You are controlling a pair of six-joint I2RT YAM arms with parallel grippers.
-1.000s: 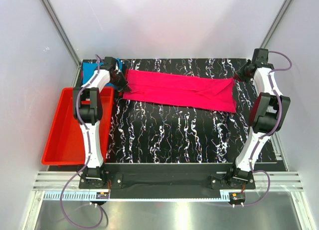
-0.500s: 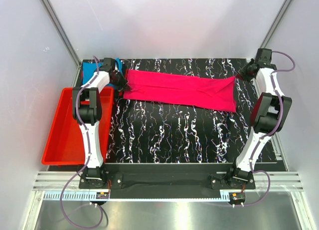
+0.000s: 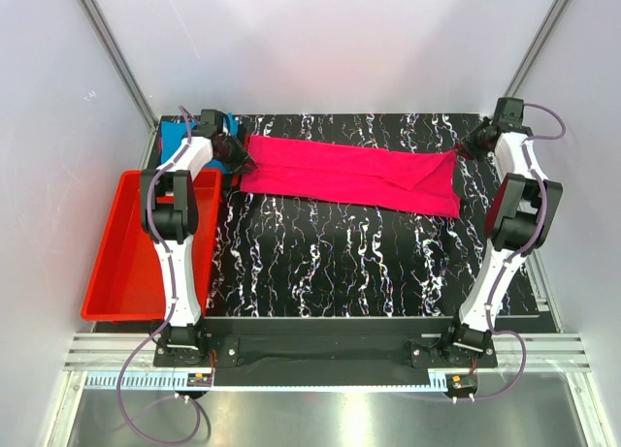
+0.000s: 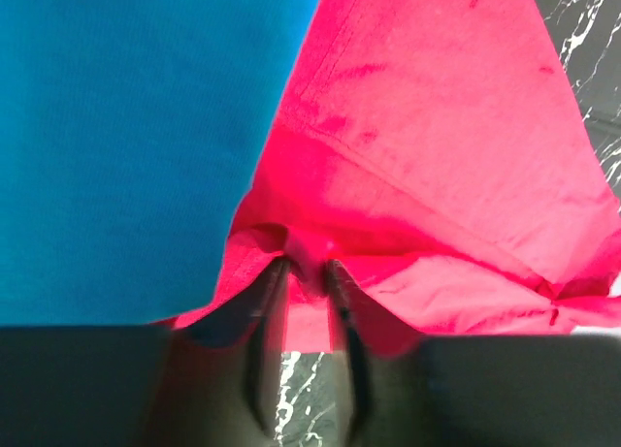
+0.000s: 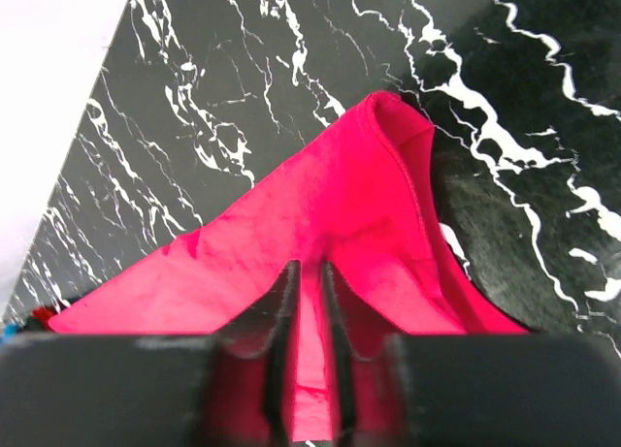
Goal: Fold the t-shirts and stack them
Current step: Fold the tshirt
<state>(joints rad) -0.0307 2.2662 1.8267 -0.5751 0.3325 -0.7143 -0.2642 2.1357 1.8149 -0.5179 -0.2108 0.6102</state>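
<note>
Pink shirt [image 3: 349,175]: lying along the far side of the worktop [image 3: 340,263]. I am starting to let go of it after laying it out left to right, likely to flatten it for folding.
Left end effector [image 4: 306,265]: I am starting to let go of the shirt's left end, fingers nearly closed.
Right end effector [image 5: 309,268]: I am starting to let go of the right end likewise, cloth tenting toward it.
Blue shirt [image 4: 126,146]: waiting at far left, touching the pink one.

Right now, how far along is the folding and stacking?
Done: the pink shirt looks folded lengthwise into a long flat band. In hand: the left gripper and right gripper each have one end of it between narrow jaws; whether they pinch it is unclear. Left: folding the band shorter and stacking it with the blue shirt, which is only partly visible at the far left.
</note>
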